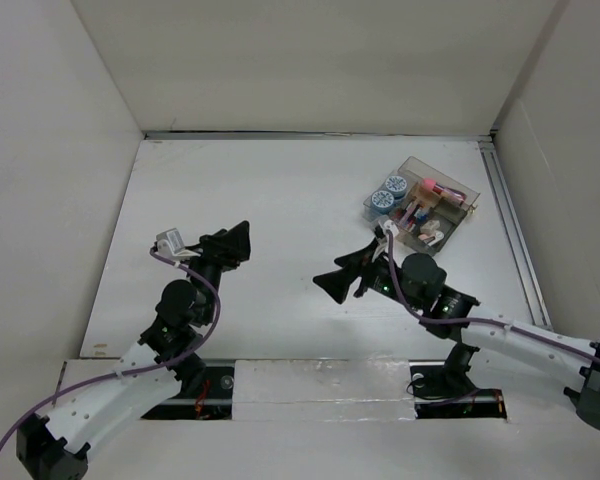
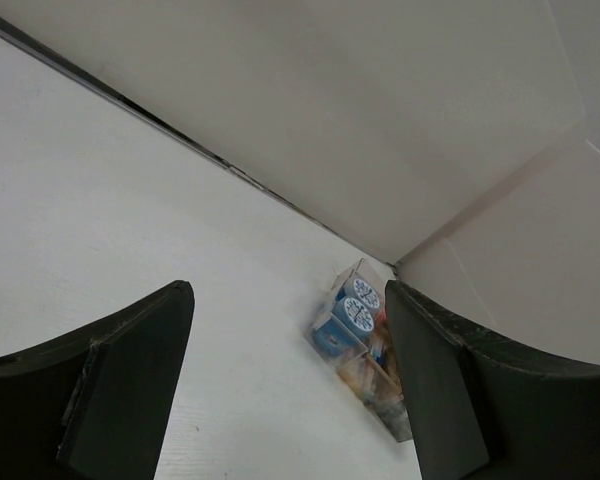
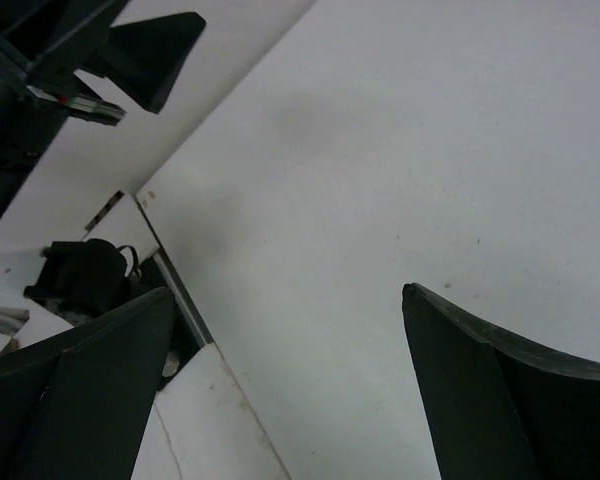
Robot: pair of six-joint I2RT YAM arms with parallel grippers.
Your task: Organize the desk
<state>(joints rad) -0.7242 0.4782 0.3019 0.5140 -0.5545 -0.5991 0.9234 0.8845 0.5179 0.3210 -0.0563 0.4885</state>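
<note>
desk (image 1: 260, 190): white top with upright panels on three sides. It fills the overhead view, and both arms are bolted at the near edge.
tray (image 1: 421, 206): clear and compartmented, on the far-right part of the desk near the rail (image 1: 510, 235), sitting skewed to the desk edges.
tray contents: two round blue-and-white items (image 1: 390, 192) plus pink and mixed small bits, too small to ID.
left gripper (image 1: 238, 245): fingers apart with nothing between them, over bare desk left of centre, aimed toward the tray. It is well up off the desk.
right gripper (image 1: 338, 276): fingers apart and empty, just on the near side of the tray, pointing away from it toward the left gripper.
step: my read is that sorting is done or nearly done. Every small item I can see is in the tray, and neither gripper carries anything.
next: probably square the tray to the desk edge, or park. To square it, the right gripper must turn to face the tray and take a wall low down.
risk: the tray looks light and may slide or tip. The grippers also face each other mid-desk, so watch clearance.
</note>
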